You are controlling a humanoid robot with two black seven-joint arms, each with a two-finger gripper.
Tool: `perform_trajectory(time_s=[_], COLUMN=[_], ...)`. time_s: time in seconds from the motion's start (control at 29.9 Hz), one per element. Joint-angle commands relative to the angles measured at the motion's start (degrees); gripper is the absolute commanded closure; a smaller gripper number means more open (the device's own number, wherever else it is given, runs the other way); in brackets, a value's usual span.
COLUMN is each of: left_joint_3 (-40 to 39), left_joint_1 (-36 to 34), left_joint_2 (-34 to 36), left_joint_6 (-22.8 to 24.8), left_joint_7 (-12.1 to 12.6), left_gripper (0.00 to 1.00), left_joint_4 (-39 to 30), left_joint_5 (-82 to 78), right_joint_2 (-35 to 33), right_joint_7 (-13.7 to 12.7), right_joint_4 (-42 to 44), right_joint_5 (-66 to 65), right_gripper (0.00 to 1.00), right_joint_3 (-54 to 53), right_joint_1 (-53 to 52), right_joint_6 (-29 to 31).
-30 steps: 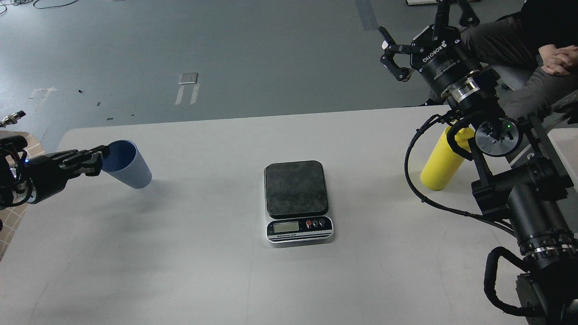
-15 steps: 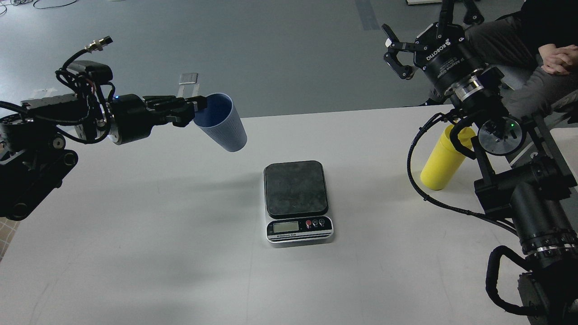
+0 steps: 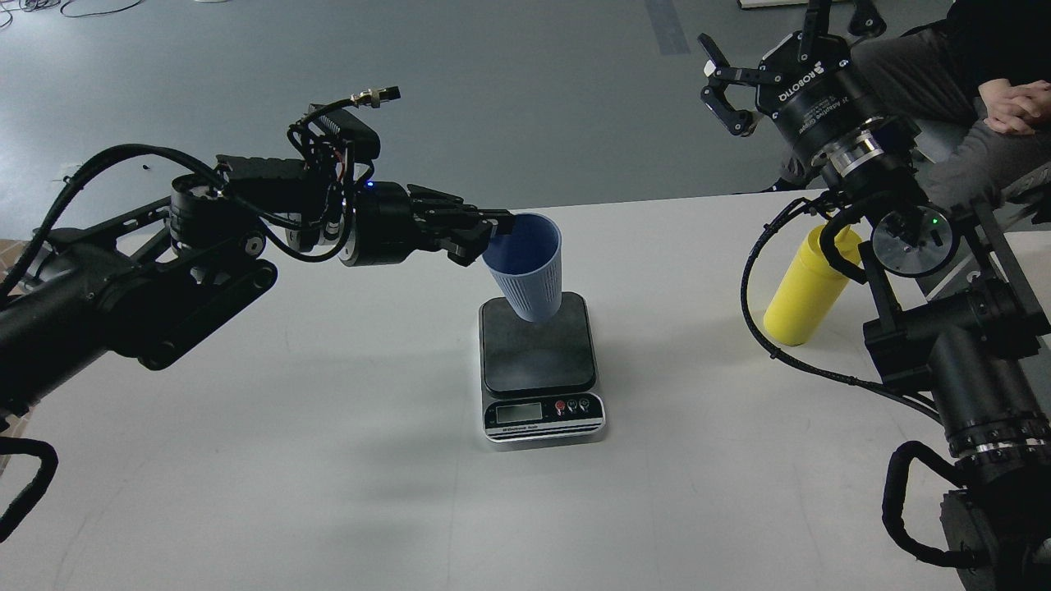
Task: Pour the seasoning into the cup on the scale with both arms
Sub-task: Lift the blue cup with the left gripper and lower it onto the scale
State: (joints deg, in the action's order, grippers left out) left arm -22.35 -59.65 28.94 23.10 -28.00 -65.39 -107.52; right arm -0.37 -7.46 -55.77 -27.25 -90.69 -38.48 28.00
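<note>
left claw (image 3: 493,234) pinching the cup (image 3: 525,267) by its rim over the scale (image 3: 540,369)

the left claw is closed on the far-left rim of the light blue cup, which hangs nearly upright, leaning a little, with its base over the back edge of the scale's black platform; whether the base touches the platform cannot be told. the right claw (image 3: 731,90) is spread wide and holds nothing, raised beyond the far right edge of the bench (image 3: 328,460). the yellow seasoning (image 3: 800,300) stands on the bench at the right, its top hidden behind the right arm. half a second ago the cup was tilted and well left of the scale; the left arm has since carried it across, while the right claw has barely shifted.
</note>
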Motion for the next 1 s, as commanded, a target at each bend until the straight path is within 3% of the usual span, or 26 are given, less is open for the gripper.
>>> perform_trajectory(time_s=[0.0, 0.97], left_joint_3=[1.8, 4.1], left_joint_1=[-0.6, 0.3], left_joint_2=[-1.9, -8.3], left_joint_6=[0.0, -0.6], left_joint_7=[0.0, 0.0], left_gripper=[1.00, 1.00], left_joint_4=[0.2, 9.1], left_joint_5=[-0.4, -5.2], right_joint_2=[-0.1, 0.2], right_joint_7=[0.0, 0.0], right_joint_4=[0.0, 0.0], right_joint_5=[0.0, 0.0], right_gripper=[0.00, 0.00], right_joint_3=[0.0, 0.0], right_joint_1=[-0.1, 0.1], right_joint_6=[0.0, 0.0])
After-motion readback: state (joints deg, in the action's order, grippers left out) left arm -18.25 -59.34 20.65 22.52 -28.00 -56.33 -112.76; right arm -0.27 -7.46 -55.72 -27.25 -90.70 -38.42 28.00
